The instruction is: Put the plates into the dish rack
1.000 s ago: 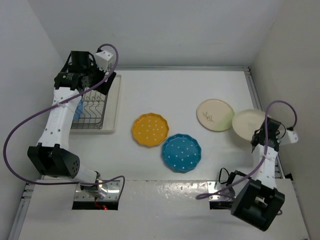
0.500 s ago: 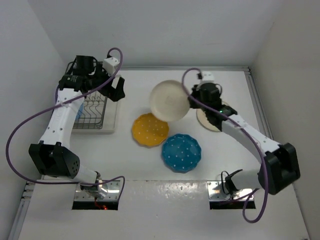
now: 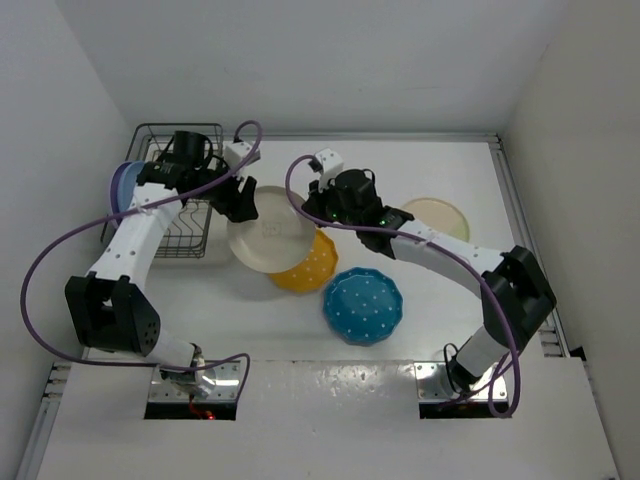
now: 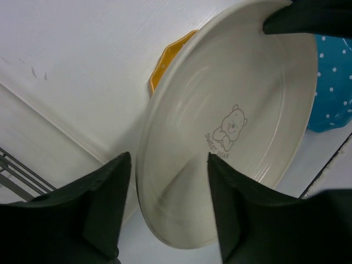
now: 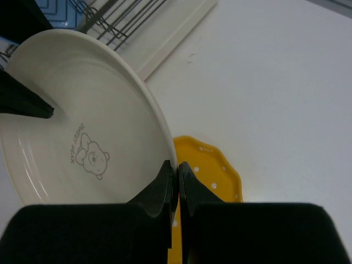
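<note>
Right gripper [image 5: 175,175] is pinched on the rim of the cream bear plate [image 3: 262,240], tilted beside the dish rack [image 3: 190,135]; left gripper [image 4: 168,165] straddles its other rim, jaws apart; one bluish plate [image 3: 122,186] looks racked; yellow plate [image 3: 312,270], teal plate [image 3: 362,305] and pale plate [image 3: 442,216] remain unloaded

The raised cream bear plate [image 3: 265,243] covers the upper left of the yellow plate [image 3: 312,268]. The left arm [image 3: 128,238] hides part of the dish rack [image 3: 190,230]. In the left wrist view, the picture's right edge cuts off the teal plate [image 4: 335,82].
</note>
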Robot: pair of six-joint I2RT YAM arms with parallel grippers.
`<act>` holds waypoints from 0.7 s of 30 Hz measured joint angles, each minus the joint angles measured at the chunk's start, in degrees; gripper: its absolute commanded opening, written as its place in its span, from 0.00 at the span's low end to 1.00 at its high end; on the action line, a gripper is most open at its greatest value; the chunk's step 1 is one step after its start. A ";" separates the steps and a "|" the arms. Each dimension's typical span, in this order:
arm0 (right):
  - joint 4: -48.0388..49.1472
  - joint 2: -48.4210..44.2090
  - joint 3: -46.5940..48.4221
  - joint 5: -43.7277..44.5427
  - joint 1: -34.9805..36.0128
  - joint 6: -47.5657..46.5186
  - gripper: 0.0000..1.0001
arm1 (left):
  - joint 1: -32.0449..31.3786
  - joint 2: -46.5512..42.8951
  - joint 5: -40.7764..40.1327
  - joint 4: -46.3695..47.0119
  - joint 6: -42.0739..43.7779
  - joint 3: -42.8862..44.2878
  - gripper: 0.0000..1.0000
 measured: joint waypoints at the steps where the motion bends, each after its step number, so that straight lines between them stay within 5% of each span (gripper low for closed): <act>1: 0.50 0.00 0.00 -0.26 -0.02 0.00 0.00 | 0.00 0.11 -0.37 0.02 0.04 0.00 0.54; 7: 3.02 -0.26 -0.70 -1.29 -0.31 -0.94 0.00 | 0.07 0.22 -2.86 -0.15 0.00 0.11 0.03; 9: 3.06 -0.26 -1.05 -1.29 -0.66 -1.20 0.22 | 0.00 0.24 -3.17 -1.49 -0.17 0.87 0.00; 10: 3.23 -0.26 -1.07 -1.29 -0.76 -0.76 0.53 | -0.15 0.26 -4.02 -1.92 -0.46 1.42 0.00; 13: 3.28 -0.31 -1.01 -1.18 -1.38 0.81 0.81 | -0.50 0.85 -10.84 -2.67 -0.87 5.20 0.00; 21: 0.81 -1.05 -0.94 1.46 -4.15 2.95 0.89 | 0.96 1.16 -36.50 -2.16 -2.03 19.34 0.00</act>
